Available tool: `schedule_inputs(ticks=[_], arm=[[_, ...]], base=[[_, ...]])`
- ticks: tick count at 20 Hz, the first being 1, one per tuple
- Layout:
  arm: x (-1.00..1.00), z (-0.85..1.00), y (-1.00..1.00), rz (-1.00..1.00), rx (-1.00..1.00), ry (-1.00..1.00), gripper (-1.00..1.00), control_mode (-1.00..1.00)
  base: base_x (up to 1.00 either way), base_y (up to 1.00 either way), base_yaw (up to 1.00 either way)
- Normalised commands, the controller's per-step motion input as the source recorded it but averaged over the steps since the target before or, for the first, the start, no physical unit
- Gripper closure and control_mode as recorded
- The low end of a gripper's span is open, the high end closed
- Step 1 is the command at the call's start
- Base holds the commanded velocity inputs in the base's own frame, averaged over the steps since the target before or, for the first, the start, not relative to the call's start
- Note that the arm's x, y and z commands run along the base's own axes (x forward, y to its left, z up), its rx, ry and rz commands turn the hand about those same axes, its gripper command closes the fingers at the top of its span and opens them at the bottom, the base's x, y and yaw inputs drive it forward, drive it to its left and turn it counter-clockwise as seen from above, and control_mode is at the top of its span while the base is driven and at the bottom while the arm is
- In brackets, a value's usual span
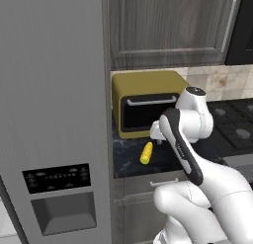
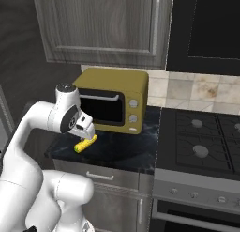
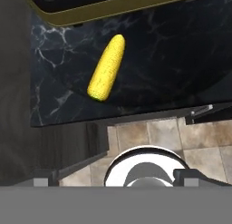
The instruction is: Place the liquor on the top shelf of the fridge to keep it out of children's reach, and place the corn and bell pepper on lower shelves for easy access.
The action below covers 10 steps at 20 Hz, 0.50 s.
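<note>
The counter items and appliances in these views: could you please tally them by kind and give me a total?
Corn cobs: 1, the corn lying on the dark counter.
Toaster ovens: 1, the yellow toaster oven, behind the corn.
Fridges: 1, the grey fridge, door closed.
Stoves: 1, the stove, right of the counter.
Total: 4

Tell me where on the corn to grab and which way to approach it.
Grip the corn across its thick middle, coming straight down from above. It lies flat on the dark counter before the toaster oven, with open space along both long sides.
</note>
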Motion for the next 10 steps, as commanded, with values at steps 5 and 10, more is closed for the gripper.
schedule_inputs(ticks=[5, 10], arm=[[0.36, -0.46, 0.01, 0.00, 0.00, 0.06, -1.00, -1.00], [0.33, -0.45, 0.00, 0.00, 0.00, 0.04, -1.00, -1.00]], base=[[0.00, 0.00, 0.00], [0.00, 0.00, 0.00]])
